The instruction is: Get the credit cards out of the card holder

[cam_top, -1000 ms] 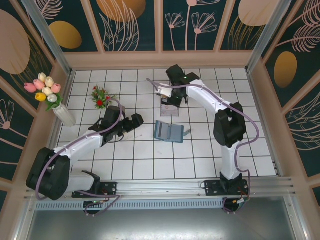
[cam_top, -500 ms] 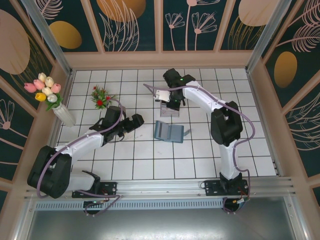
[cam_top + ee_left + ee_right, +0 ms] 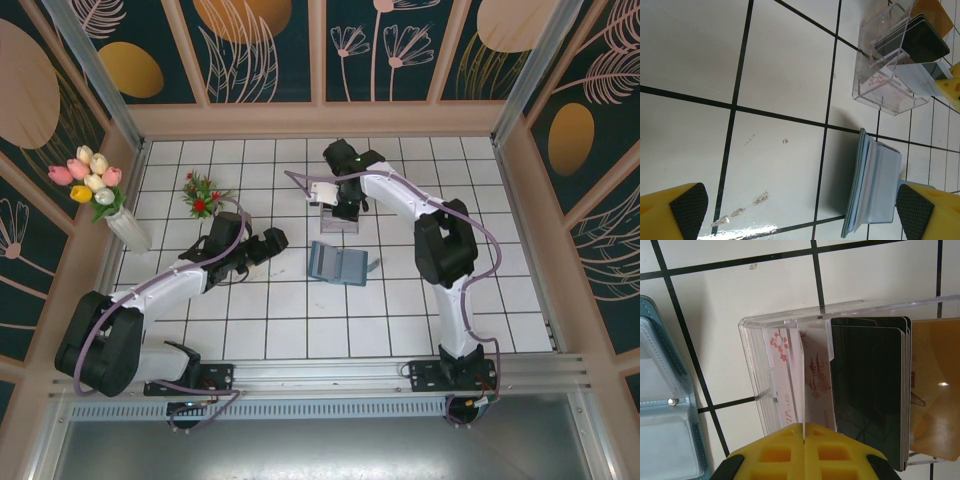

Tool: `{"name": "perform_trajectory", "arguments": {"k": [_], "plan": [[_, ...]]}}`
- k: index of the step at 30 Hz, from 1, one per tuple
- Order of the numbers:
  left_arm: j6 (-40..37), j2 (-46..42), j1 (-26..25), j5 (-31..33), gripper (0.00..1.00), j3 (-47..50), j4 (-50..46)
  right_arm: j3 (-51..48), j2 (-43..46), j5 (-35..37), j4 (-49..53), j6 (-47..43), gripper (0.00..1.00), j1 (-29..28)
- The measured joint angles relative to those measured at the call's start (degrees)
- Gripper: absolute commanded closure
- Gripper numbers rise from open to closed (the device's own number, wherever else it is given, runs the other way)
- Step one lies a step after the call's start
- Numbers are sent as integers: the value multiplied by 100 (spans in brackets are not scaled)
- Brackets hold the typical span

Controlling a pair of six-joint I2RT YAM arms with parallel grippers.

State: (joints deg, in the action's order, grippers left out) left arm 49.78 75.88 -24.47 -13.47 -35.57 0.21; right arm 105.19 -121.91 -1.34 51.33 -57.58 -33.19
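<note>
While the right hand (image 3: 805,440) sits at the clear stand (image 3: 752,365), you can log its yellow fingers (image 3: 777,455) as pressed together on the edge of a pale credit card (image 3: 817,385). That card stands inside the stand, at 6 o'clock of a stack of dark cards (image 3: 867,390). It carries red blossom and pagoda print. The red lettering beside it seems to end in "CARD"; the rest is too small to read. On the tiled worktop (image 3: 250,320) the card holder (image 3: 338,263) lies open at 6 o'clock of the stand. The left hand (image 3: 270,242) is at the holder's 9 o'clock, fingers wide apart and holding nothing.
</note>
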Motion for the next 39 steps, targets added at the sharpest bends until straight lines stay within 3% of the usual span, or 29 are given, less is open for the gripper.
{"name": "perform_trajectory", "arguments": {"k": [18, 26, 39], "plan": [[0, 4, 0, -2, 1, 0, 2, 417, -289, -221, 317, 11, 95, 61], [0, 4, 0, 0, 1, 2, 2, 505, -437, -212, 339, 240, 72, 74], [-2, 4, 0, -2, 1, 2, 2, 839, -356, -391, 260, 887, 72, 299]]}}
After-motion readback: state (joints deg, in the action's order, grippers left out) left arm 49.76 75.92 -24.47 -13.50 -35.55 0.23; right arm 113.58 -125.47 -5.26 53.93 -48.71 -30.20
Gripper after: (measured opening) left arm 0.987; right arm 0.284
